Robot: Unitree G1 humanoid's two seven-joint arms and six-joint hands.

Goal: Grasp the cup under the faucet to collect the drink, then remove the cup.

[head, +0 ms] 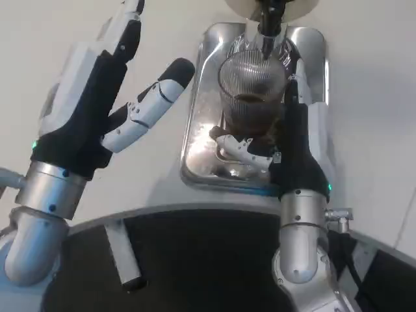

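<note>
A clear ribbed glass cup (252,91) stands on the silver drip tray (201,140) right under the black faucet spout (268,26). Dark drink fills its lower part. My right hand (286,140) is open around the cup from the right side, with fingers (242,148) nearly straight and the thumb in front of its base. My left hand (110,97) is raised to the left of the tray, fingers spread apart and holding nothing, well clear of the cup.
The white table surface (364,117) spreads around the tray. A round white machine part (244,6) sits above the faucet at the top edge. My dark body edge (195,260) fills the bottom of the picture.
</note>
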